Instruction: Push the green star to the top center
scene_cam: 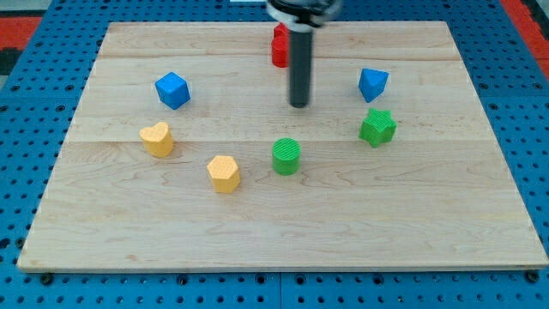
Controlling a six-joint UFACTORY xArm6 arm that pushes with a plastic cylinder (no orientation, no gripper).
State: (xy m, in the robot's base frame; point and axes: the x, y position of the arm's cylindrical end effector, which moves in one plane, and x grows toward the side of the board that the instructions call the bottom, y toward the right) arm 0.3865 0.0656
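The wooden tabletop (283, 223) fills most of the view, with a broad bare strip along its bottom edge and bare bands by its left and right edges. The arm carries no claw, only a dark rod, so nothing is apart, together or clamped. My tip (299, 105) rests on the wood a little right of centre, below the top edge, touching no block. The red block (279, 45), its shape partly hidden by the rod, sits at the top centre, just left of the rod. The green star (377, 127) lies toward the right edge, right of and slightly below my tip, well apart from it. A blue block (372, 84) stands just above the star. A blue cube (172, 89) sits toward the left edge. A yellow heart (157, 138) and a yellow block (224, 173) lie lower left; a green cylinder (286, 156) is below my tip.
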